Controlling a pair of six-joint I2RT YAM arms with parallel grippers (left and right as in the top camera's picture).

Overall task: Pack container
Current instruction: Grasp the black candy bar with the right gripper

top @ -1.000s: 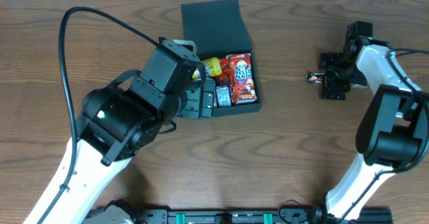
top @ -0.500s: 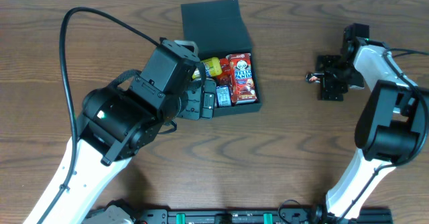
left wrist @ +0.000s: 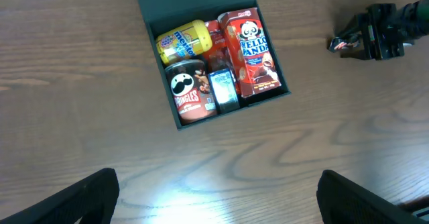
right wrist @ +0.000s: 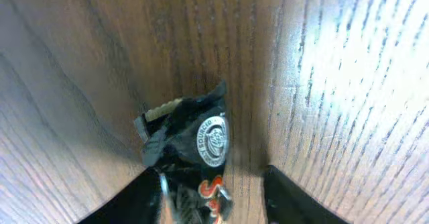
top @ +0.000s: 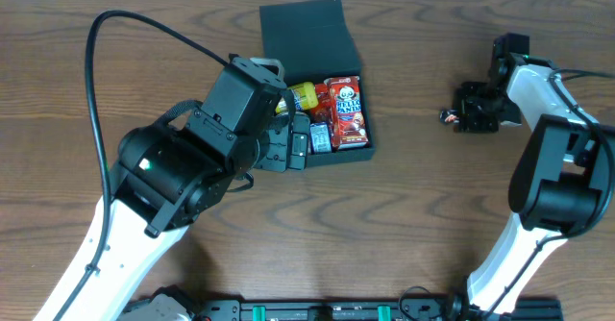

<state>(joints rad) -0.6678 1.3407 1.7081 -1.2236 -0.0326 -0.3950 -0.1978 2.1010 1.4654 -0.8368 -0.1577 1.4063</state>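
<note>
Right gripper (top: 461, 117) now rotated over small dark foil snack (right wrist: 191, 143), jaws parted; dark teal square cardboard box (top: 306, 25) frame-centre, nearer spread-jawed left gripper (left wrist: 218, 187).

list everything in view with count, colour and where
table: 1, brown wood, under everything
box: 1, dark, lid open, centre
Hello Panda box: 1, red, right side of box
Mentos tub: 1, yellow, far-left in box
Pringles can: 1, dark red, near-left in box
packet: 1, blue, between can and Hello Panda box
wrapper: 1, dark, on table right of box
left end effector: 1, black, open, near box
right end effector: 1, black, open around wrapper
</note>
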